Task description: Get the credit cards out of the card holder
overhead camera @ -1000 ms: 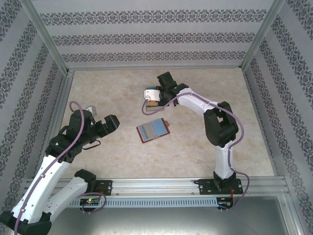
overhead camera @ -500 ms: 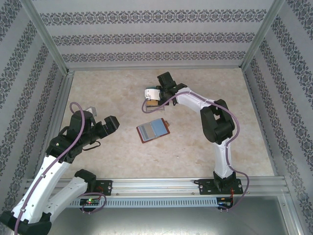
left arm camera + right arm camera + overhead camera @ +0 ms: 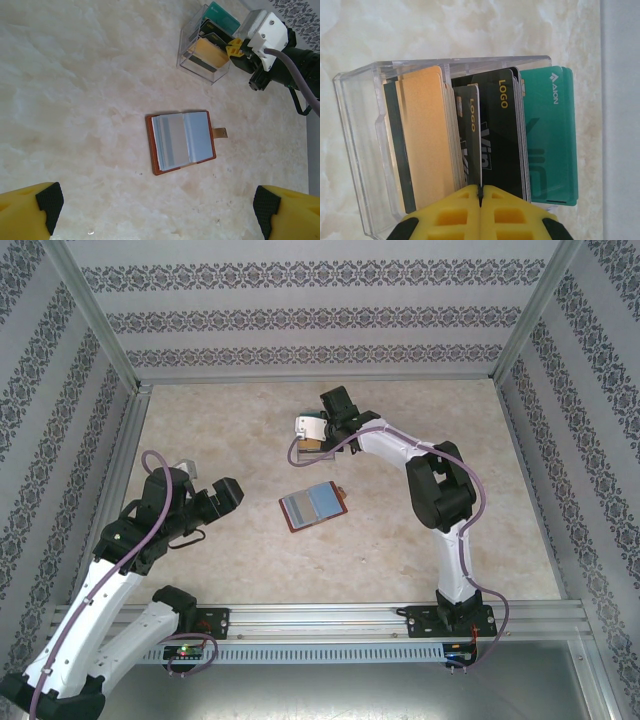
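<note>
The brown card holder [image 3: 313,506] lies open on the table with its blue-grey sleeves [image 3: 182,141] facing up and its snap tab to the right. My left gripper [image 3: 226,492] hovers open to its left, with the yellow fingertips [image 3: 42,207] at the bottom corners of the left wrist view. At the far side my right gripper [image 3: 316,433] is at a clear plastic box [image 3: 360,150] of credit cards. Its jaws [image 3: 480,192] are shut on the edge of a dark card marked LOGO [image 3: 472,140]. An orange card [image 3: 422,140], a second dark card [image 3: 502,145] and a teal card [image 3: 550,135] stand beside it.
The clear box [image 3: 205,50] stands on the marble-patterned table [image 3: 230,440] beyond the holder. Patterned walls and aluminium frame posts [image 3: 130,380] enclose the table on three sides. A pale strip [image 3: 620,120] runs down the right side of the right wrist view.
My right gripper has shifted slightly toward the far side at the box. The left arm has stayed in place.
</note>
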Controlling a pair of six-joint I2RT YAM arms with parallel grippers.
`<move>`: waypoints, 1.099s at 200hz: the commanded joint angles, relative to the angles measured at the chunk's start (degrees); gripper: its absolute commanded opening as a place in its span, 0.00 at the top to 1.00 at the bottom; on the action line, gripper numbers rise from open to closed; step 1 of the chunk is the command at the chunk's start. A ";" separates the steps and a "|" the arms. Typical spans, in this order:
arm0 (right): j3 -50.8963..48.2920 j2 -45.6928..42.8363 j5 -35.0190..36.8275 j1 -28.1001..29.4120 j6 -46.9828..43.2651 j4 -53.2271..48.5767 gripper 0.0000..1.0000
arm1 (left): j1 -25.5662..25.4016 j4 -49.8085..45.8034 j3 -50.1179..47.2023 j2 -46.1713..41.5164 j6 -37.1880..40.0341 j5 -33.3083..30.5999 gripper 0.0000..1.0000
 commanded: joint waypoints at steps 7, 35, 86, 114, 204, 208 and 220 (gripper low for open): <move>1.50 1.32 1.61 0.33 1.80 1.93 0.91 | 0.58 -1.87 -0.49 -0.71 -0.68 -0.28 0.01; 1.76 1.67 2.97 0.51 3.10 3.42 0.80 | 0.51 -1.79 -0.67 -0.94 -0.69 -0.03 0.01; 3.16 2.90 6.49 0.62 5.69 6.39 0.75 | 0.44 -2.09 -1.02 -1.98 -0.99 0.07 0.01; 4.09 3.23 8.21 0.52 8.19 7.48 0.72 | 0.46 -2.10 -1.55 -2.52 -1.30 0.24 0.00; 1.07 -7.80 6.52 0.68 35.75 -1.94 0.71 | 0.49 5.73 -6.57 0.31 -1.84 6.58 0.00; 0.29 -8.98 5.52 0.69 38.10 -2.67 0.69 | 0.53 6.68 -6.97 0.98 -1.90 7.20 0.00; -2.68 -12.79 3.18 0.68 45.12 -4.03 0.66 | 0.48 9.81 -8.43 2.85 -2.54 9.07 0.00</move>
